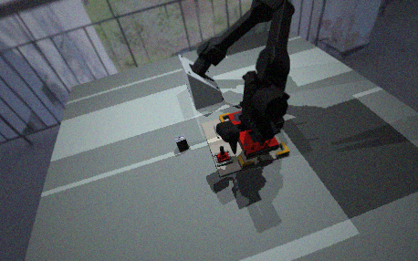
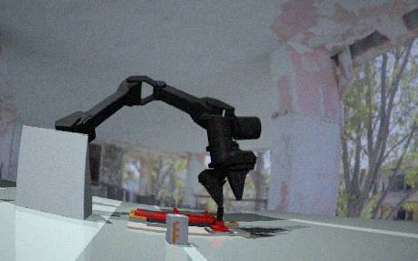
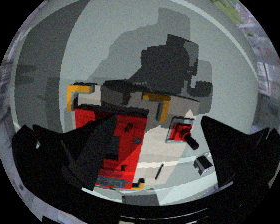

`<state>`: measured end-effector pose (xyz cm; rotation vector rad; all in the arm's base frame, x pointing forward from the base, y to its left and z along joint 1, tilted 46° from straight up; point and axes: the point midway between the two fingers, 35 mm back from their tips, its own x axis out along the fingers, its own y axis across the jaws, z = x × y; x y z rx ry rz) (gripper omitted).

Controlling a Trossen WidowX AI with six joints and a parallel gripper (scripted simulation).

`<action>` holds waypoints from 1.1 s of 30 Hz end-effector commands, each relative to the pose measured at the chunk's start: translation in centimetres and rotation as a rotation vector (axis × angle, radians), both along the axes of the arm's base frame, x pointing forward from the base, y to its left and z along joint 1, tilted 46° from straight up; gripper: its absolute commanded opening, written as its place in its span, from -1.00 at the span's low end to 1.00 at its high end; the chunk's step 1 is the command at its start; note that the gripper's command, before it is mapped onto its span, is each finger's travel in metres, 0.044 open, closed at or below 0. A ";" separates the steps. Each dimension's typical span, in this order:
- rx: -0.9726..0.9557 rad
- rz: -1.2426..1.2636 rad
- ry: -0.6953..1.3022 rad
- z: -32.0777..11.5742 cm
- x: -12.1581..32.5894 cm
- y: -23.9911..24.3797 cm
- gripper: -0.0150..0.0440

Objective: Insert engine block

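With wide, empty black gripper [image 1: 252, 149] [image 2: 230, 203] [image 3: 161, 119], centre above red block with black upright peg [image 1: 224, 158] [image 2: 217, 226] [image 3: 178, 131] below, likely the engine; descend straight, then pinch squarely

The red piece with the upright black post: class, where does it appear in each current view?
Top: the red piece is just below and right of centre.
Exterior: low, slightly right of centre.
Wrist: right of centre, slightly below mid-height.
Shared landmark: the larger red car body.
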<state>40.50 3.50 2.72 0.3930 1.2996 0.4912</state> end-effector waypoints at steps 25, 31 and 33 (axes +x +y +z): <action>0.204 0.050 0.154 -13.0 -14.4 -14.2 1.00; 0.204 0.050 0.154 -14.0 -14.4 -13.1 1.00; 0.204 0.050 0.154 -14.0 -14.5 -13.0 1.00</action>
